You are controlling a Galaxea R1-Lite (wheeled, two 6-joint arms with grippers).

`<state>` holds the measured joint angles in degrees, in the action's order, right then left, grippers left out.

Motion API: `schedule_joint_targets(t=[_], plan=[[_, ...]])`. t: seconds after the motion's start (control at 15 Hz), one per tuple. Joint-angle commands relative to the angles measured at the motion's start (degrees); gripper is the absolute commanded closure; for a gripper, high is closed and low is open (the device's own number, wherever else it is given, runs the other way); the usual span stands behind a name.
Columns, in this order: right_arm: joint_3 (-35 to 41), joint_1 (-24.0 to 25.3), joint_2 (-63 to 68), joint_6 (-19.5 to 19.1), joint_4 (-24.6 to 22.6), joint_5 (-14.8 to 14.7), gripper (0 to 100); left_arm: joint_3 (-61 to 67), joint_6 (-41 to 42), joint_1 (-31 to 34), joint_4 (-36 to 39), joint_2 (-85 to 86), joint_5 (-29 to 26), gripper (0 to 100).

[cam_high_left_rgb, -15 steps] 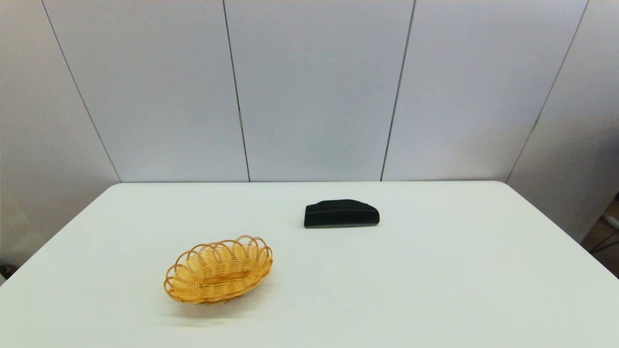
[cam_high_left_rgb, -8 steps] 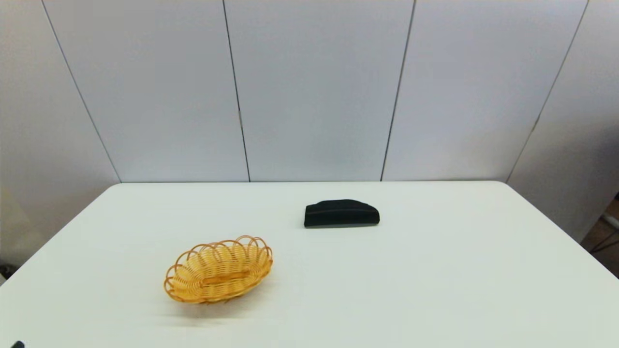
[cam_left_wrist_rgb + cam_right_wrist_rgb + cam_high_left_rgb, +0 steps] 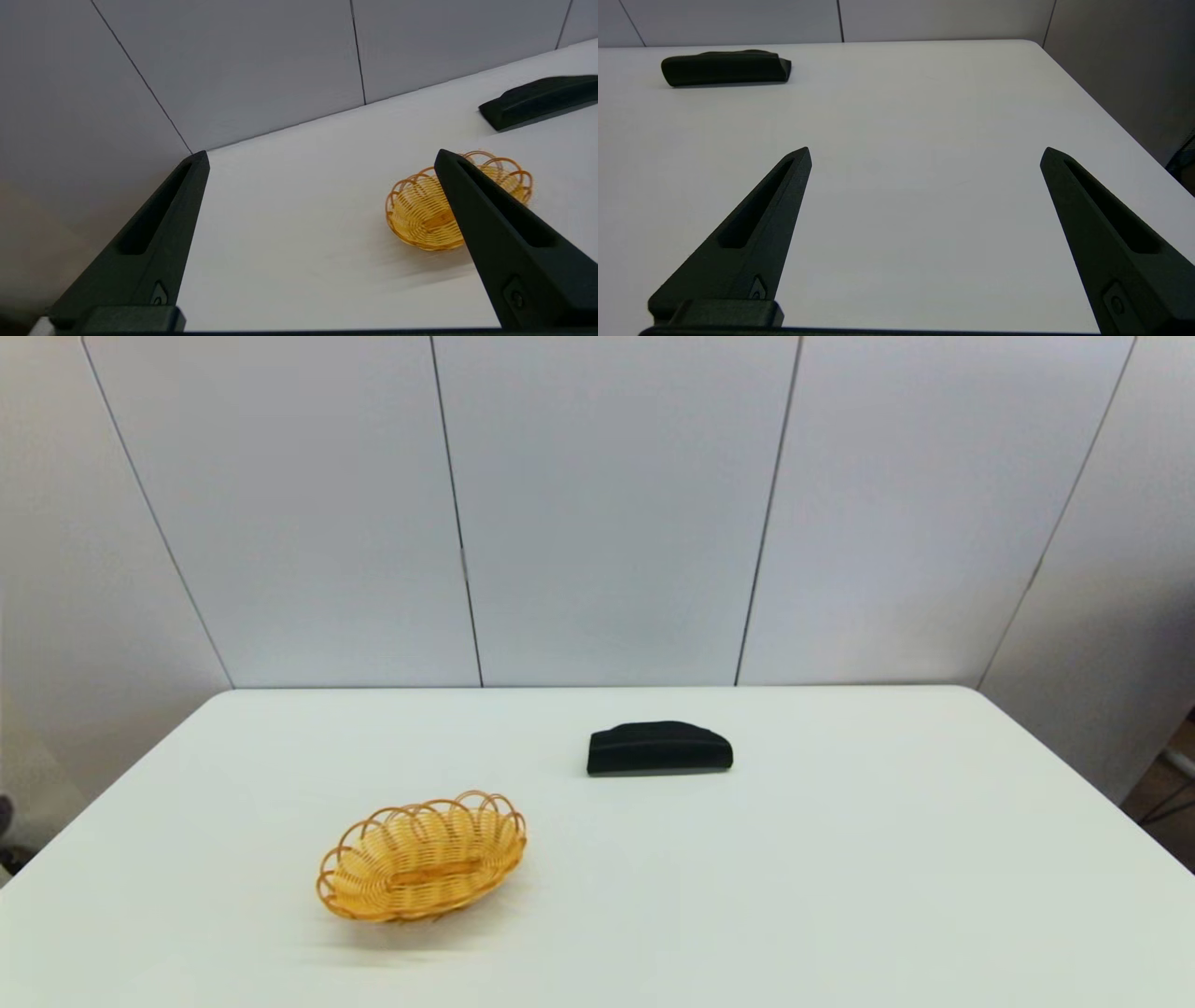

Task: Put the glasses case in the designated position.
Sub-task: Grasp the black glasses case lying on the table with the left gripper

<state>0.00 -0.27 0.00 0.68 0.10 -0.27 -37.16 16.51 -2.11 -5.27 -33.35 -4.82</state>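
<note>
I see the glasses case (image 3: 659,749) lying flat on the white table (image 3: 840,877), beyond the wicker basket (image 3: 422,855) and off to its right, well apart from it and untouched. The basket holds nothing. My left gripper (image 3: 322,154) hangs above the table on the near-left side of the basket, fingers spread wide. My right gripper (image 3: 924,151) sits nearer me than the case, also spread wide, gripping nothing.
</note>
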Motion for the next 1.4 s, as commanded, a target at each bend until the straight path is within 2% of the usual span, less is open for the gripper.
schedule_joint_targets(t=[0.07,0.2,0.4,0.67,1.07,1.2,1.4], plan=[[0.0,0.0,0.0,0.02,-0.01,0.0,0,-8.99,8.37,2.72,0.61,-18.24,-0.02,0],[0.0,0.0,0.0,0.02,-0.01,0.0,0,-15.84,11.18,4.04,-0.53,-27.47,-1.51,0],[0.0,0.0,0.0,0.02,-0.01,0.0,0,-24.72,16.19,5.1,-2.12,-39.77,-9.16,0],[0.0,0.0,0.0,0.02,-0.01,0.0,0,-38.87,22.34,5.62,-9.68,-54.89,-19.62,0],[0.0,0.0,0.0,0.02,-0.01,0.0,0,-39.48,37.63,4.31,-8.8,-65.08,-31.57,0],[0.0,0.0,0.0,0.02,-0.01,0.0,0,-39.4,40.71,1.41,-8.71,-67.02,-32.27,0],[0.0,0.0,0.0,0.02,-0.01,0.0,0,-42.47,40.89,-2.64,-8.62,-71.24,-32.89,0]])
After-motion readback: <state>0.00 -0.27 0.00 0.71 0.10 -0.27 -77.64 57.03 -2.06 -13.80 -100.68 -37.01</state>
